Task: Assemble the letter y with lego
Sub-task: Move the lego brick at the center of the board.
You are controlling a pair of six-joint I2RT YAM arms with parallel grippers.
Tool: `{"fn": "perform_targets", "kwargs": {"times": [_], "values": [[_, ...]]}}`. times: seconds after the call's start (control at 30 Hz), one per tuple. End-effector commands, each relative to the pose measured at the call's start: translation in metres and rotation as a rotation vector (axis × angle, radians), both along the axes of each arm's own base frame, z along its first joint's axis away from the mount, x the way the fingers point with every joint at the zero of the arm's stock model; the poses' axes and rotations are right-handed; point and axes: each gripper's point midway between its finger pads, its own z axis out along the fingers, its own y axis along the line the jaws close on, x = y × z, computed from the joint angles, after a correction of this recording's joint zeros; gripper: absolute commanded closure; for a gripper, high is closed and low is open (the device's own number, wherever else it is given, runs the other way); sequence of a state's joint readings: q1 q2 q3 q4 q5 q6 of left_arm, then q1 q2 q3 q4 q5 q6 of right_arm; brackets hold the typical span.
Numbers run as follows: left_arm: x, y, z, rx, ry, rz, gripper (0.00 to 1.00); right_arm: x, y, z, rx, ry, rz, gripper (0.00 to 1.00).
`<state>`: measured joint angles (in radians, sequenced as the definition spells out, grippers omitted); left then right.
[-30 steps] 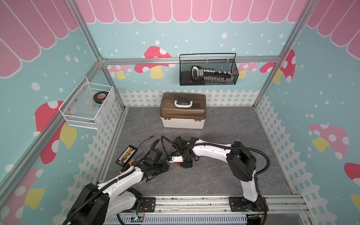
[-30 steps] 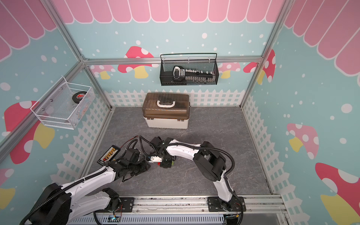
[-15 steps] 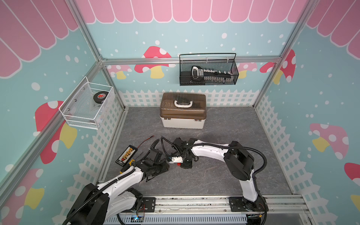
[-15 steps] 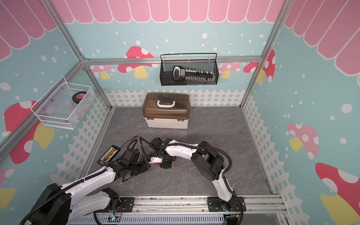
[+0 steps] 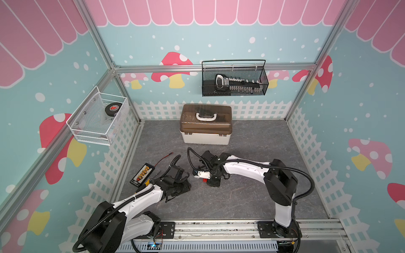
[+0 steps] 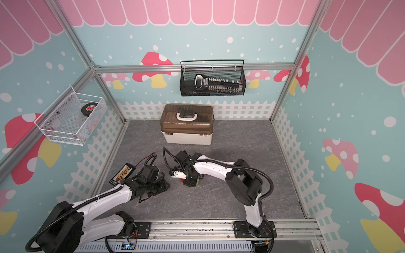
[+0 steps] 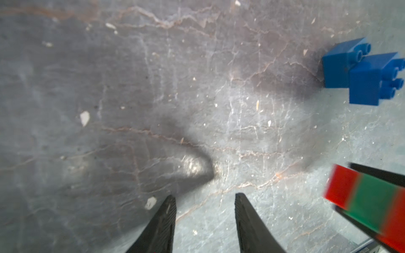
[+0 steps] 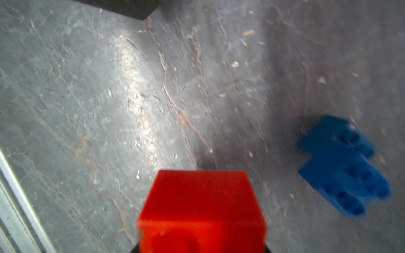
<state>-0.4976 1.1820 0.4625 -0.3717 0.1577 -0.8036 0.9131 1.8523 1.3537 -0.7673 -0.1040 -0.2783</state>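
Two white arms reach low over the grey stone-patterned mat (image 5: 241, 197) in front of the white plastic toolbox with a brown lid (image 5: 206, 124). In front of that toolbox and slightly to its left, the left gripper (image 7: 205, 196) has its two black fingers parted, with nothing between them. Directly in front of the toolbox, the right gripper (image 5: 205, 181) is clamped on one joined piece of studded plastic bricks (image 7: 368, 203). The piece is blurred, red at both ends and dark green in the middle. Two blue square bricks (image 7: 359, 74) lie on their sides on the mat, touching each other, near the held piece.

Only the wrist views show the blue pair. In the top left view the lego is just a red speck (image 6: 182, 180) at the right gripper; the top right view also shows a bit of green there. The right wrist view shows only the red end (image 8: 201, 208) of the piece; the left wrist view shows its green as well.
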Motion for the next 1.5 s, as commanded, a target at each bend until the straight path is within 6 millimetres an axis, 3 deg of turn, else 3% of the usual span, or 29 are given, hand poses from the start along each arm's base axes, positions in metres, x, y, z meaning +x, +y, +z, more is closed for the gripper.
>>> {"fn": "perform_targets", "kwargs": {"times": [0.0,0.17,0.37,0.47,0.63,0.8,1.0,1.47], "values": [[0.014,-0.003,0.003,0.018,-0.014,-0.011,0.54,0.001,-0.016,0.020,0.056,-0.003,-0.111,0.67],[0.041,-0.025,0.010,-0.029,-0.038,-0.034,0.52,0.010,-0.039,0.019,0.064,-0.027,-0.226,0.68],[0.078,-0.053,0.019,-0.082,-0.098,-0.084,0.48,0.031,-0.053,0.010,0.064,-0.060,-0.298,0.68],[0.105,-0.060,0.026,-0.056,-0.145,-0.099,0.46,0.045,-0.057,0.007,0.080,-0.065,-0.354,0.68],[0.150,-0.091,0.041,-0.145,-0.219,-0.135,0.43,0.051,-0.059,0.005,0.080,-0.075,-0.374,0.68],[0.176,-0.119,0.035,-0.231,-0.194,-0.169,0.43,0.051,-0.062,0.005,0.082,-0.075,-0.389,0.68],[0.180,-0.130,0.025,-0.276,-0.156,-0.188,0.44,0.049,-0.066,0.004,0.088,-0.077,-0.409,0.68],[0.147,-0.127,0.004,-0.338,-0.075,-0.167,0.62,0.055,-0.079,0.003,0.060,-0.104,-0.446,0.68]]}}
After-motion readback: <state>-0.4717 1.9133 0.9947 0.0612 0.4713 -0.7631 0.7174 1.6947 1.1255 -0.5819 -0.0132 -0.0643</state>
